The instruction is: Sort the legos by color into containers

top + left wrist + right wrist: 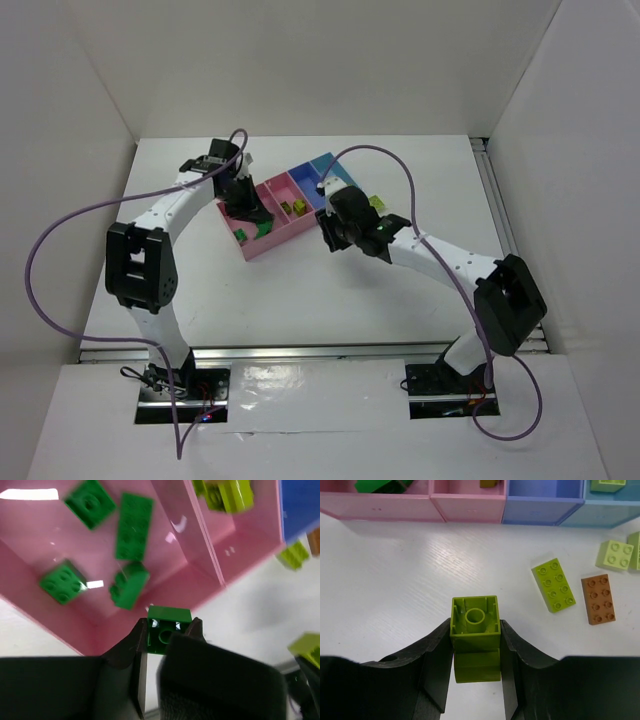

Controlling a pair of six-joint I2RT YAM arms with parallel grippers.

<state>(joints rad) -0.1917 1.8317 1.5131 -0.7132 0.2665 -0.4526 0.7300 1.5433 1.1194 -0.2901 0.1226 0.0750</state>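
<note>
**Left gripper** (168,630): clamped on a dark green brick (169,616), which is pinched by its two side faces. The brick is held over the near wall of the large pink bin (30,545). It is judged to be there so that a release drops it among its own colour.

**Large pink bin:** four dark green bricks (134,526) are lying loose on the floor at mixed angles. No other colour is seen in it.

**Smaller pink bin** (220,535): joined to the large one by a shared wall. Yellow-green bricks (227,494) are lying towards its near end, so it is taken as the bin for that colour.

**Medium blue bin** (542,512): only its near wall and part of its inside are shown. No contents can be made out.

**Light blue bin** (600,516): a pale yellow-green piece (607,484) appears to be in it, cut off by the frame edge.

**Right gripper** (476,642): closed on a yellow-green brick (475,611), which is gripped by its sides with the hollow underside towards the wrist camera. It is held above the table (395,570), short of the bin row. The smaller pink bin is judged the likely destination.

**Unsorted bricks, on the table near the blue bins:**
- a yellow-green eight-stud brick (553,585)
- an orange brick (598,599) just beside it, not touching
- a pale four-stud brick (615,555) farther right
</note>
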